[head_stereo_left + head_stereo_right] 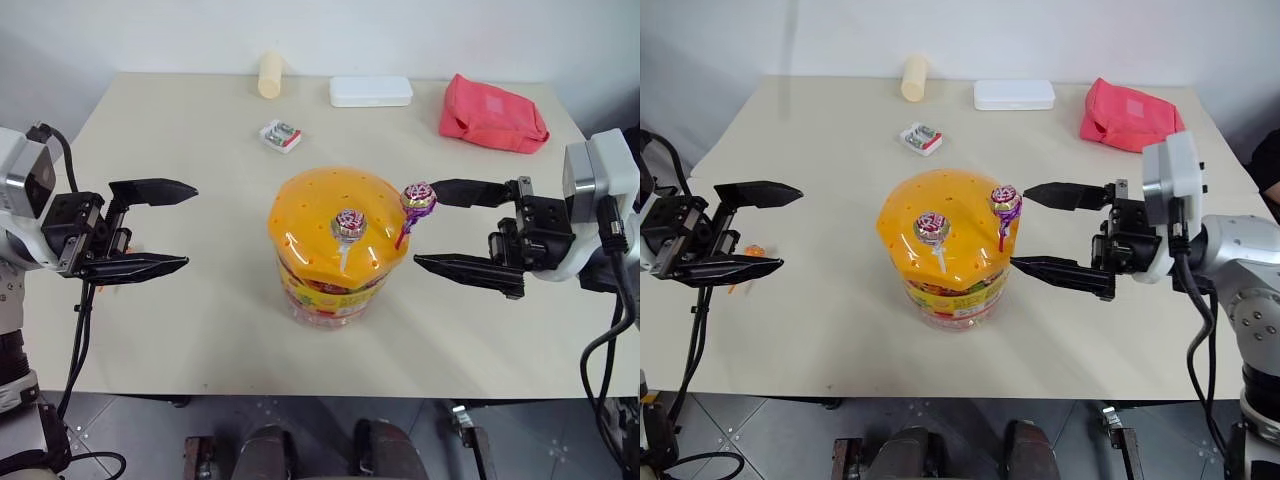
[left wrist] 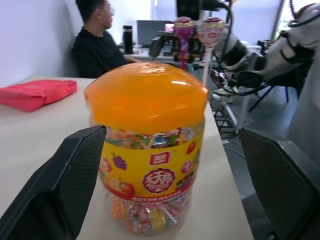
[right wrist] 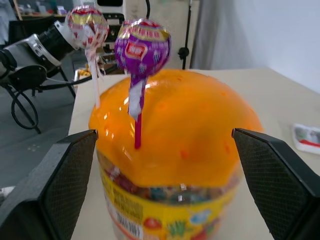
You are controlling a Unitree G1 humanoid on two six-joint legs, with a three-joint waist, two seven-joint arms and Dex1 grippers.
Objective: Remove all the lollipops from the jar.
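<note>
Careful: your right gripper [image 1: 432,228], fingers apart, is beside the purple-stick lollipop [image 1: 417,198]. Closing off-centre could nudge the jar [image 1: 338,243]. Your left gripper [image 1: 186,226] also gapes.

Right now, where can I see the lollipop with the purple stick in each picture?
Left eye view: lollipop with the purple stick, at the lid's right edge.
Right eye view: same lollipop, right part of the lid.
Left wrist view: behind the lid's top, the left one of two.
Right wrist view: the nearer one, up front.
Shared landmark: the jar's orange lid.
</note>
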